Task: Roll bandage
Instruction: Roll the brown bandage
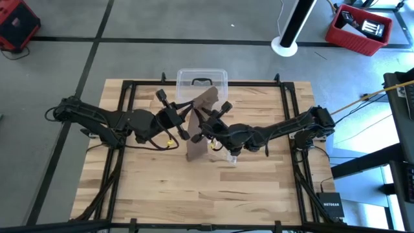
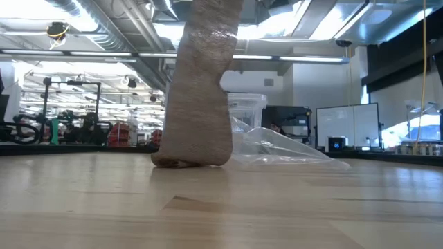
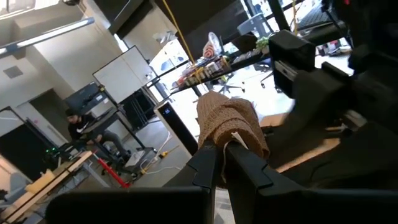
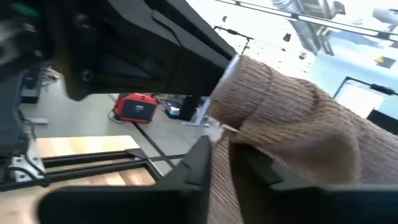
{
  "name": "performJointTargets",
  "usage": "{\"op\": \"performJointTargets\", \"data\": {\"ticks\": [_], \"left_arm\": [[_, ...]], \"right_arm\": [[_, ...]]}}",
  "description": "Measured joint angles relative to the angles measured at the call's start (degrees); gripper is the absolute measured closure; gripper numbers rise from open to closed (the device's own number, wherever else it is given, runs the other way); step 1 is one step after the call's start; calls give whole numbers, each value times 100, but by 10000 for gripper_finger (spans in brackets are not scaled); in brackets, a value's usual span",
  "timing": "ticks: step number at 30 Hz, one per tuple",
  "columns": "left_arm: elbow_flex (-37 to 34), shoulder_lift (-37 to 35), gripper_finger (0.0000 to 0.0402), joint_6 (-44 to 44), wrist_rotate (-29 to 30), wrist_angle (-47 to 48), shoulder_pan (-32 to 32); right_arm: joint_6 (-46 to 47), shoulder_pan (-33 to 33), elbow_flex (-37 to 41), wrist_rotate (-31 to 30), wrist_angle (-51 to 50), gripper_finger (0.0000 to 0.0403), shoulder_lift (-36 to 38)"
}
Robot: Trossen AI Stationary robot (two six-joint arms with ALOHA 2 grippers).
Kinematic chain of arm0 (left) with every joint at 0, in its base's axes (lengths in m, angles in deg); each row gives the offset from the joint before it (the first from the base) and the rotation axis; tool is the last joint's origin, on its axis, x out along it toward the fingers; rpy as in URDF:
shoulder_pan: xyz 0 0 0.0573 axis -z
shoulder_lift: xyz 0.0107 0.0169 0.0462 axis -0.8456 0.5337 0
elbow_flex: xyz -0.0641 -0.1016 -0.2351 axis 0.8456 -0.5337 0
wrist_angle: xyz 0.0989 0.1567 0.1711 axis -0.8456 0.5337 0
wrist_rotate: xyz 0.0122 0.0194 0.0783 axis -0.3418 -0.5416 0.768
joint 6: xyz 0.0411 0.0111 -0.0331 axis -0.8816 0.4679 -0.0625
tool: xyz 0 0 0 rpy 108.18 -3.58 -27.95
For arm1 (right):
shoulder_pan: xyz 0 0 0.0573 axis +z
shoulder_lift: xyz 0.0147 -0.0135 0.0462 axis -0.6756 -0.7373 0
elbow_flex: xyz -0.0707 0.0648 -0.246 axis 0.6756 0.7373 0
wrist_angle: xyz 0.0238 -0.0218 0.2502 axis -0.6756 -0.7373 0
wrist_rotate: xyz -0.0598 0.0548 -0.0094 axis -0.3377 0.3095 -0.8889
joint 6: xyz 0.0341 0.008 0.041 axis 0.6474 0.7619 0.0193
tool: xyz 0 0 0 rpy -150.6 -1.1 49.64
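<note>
the bandage (image 1: 197, 129) hangs above the table (image 1: 162, 200) just in front of the clear box (image 1: 202, 79), its lower end resting on the wood; the left gripper (image 1: 182, 131) pinches its upper part, the right gripper (image 1: 202, 127) clamps it from the other side

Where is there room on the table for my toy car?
The near half of the table is bare wood, and so are both side strips. The middle is crowded: bandage, bag, box and both claws.
</note>
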Motion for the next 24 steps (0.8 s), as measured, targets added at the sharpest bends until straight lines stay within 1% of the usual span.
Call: {"op": "performJointTargets", "data": {"ticks": [2,3,11,16,19,22,24], "left_arm": [[0,-2,386,0,16,-9,-2],[0,-2,386,0,18,-5,-2],[0,0,386,0,53,0,9],[0,0,386,-2,60,-2,9],[0,-1,386,-2,60,0,9],[0,0,386,-2,62,4,9],[0,-1,386,-1,61,48,36]], "right_arm": [[31,1,0,53,-107,390,0],[37,7,0,68,-192,395,0],[264,297,0,201,-897,398,0],[560,613,2,294,-1592,400,4],[917,820,2,691,-2075,401,7],[1064,1018,9,1172,-2540,401,54],[1119,1158,9,1287,-2959,398,161]]}}
